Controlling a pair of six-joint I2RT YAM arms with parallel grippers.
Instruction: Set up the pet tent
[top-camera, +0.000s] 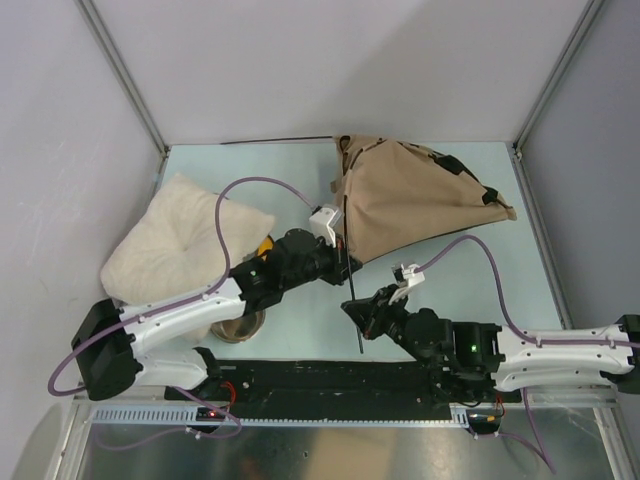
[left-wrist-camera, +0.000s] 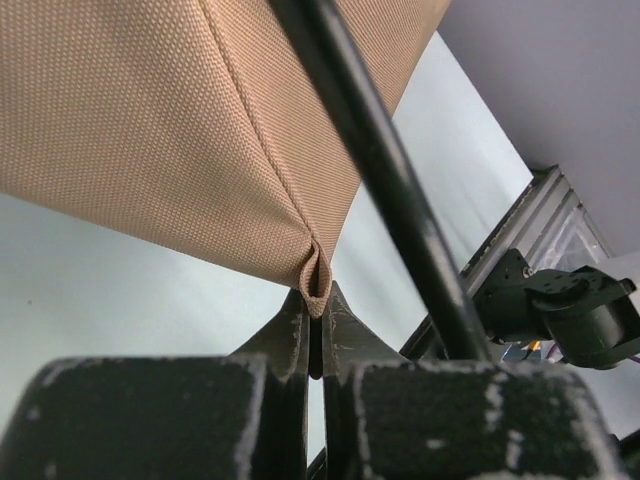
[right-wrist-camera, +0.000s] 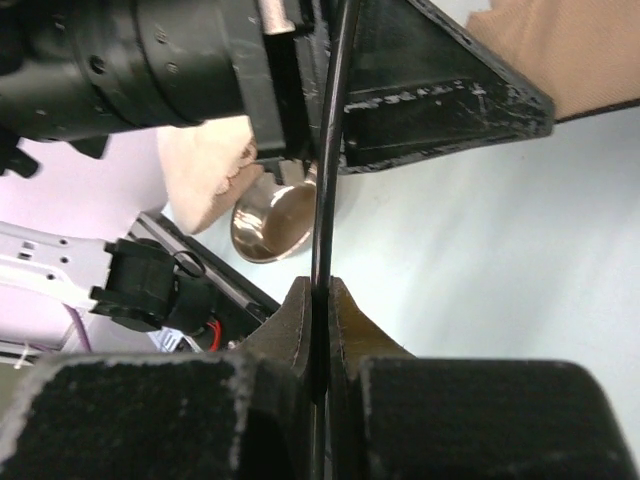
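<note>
both clamp: left gripper (left-wrist-camera: 316, 318) on a corner of the pet tent (left-wrist-camera: 150, 120), right gripper (right-wrist-camera: 320, 300) on its pole (right-wrist-camera: 331, 150).

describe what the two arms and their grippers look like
Both the left arm and the right arm have white shells with black joints. A purple cable loops along each. A small green light glows on the left one. The left gripper and right gripper are black, with wedge-shaped fingers scuffed whitish at the edges.
</note>
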